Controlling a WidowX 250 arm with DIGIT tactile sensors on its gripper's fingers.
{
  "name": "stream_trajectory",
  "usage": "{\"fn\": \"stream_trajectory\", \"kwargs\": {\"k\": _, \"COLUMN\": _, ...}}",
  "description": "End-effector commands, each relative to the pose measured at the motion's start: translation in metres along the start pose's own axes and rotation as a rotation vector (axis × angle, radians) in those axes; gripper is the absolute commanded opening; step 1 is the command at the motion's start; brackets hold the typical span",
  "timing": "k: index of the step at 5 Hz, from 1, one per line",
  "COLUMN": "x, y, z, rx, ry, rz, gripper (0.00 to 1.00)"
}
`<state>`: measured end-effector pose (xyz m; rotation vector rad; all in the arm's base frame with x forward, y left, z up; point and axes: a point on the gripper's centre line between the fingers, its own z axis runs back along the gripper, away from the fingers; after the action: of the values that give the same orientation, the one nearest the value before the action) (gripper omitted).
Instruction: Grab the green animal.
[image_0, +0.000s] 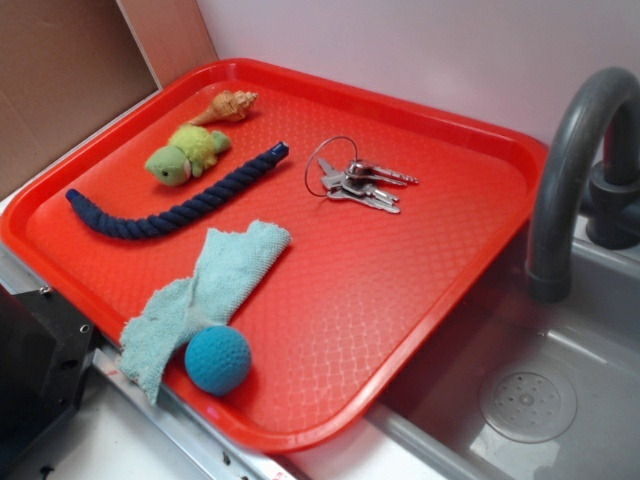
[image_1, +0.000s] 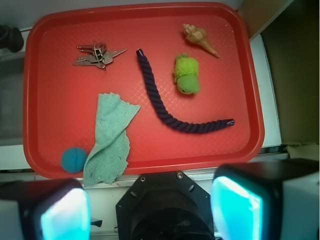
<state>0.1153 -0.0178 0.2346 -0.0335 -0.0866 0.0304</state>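
The green animal (image_0: 186, 155) is a small plush turtle with a light green head and fuzzy yellow-green body. It lies at the back left of the red tray (image_0: 400, 290), between a seashell (image_0: 229, 106) and a dark blue rope (image_0: 180, 198). In the wrist view it (image_1: 186, 75) lies right of the rope (image_1: 170, 100), head towards the camera. My gripper (image_1: 150, 210) is open and empty, its two teal-padded fingers (image_1: 236, 209) wide apart. It is high above the tray's near edge, far from the toy. The gripper does not show in the exterior view.
On the tray also lie a bunch of keys (image_0: 360, 182), a pale teal cloth (image_0: 205, 292) and a teal rubber ball (image_0: 218, 359). A grey sink (image_0: 540, 400) with a dark faucet (image_0: 575, 150) is to the right. A brown board (image_0: 70, 70) stands at the back left.
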Motion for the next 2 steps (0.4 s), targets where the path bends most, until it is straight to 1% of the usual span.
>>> {"fn": "stream_trajectory", "kwargs": {"k": 1, "x": 0.0, "y": 0.0, "z": 0.0, "rx": 0.0, "ry": 0.0, "rz": 0.0, "gripper": 1.0}}
{"fn": "stream_trajectory", "kwargs": {"k": 2, "x": 0.009, "y": 0.007, "z": -0.01, "rx": 0.055, "ry": -0.006, "rz": 0.035, "gripper": 1.0}}
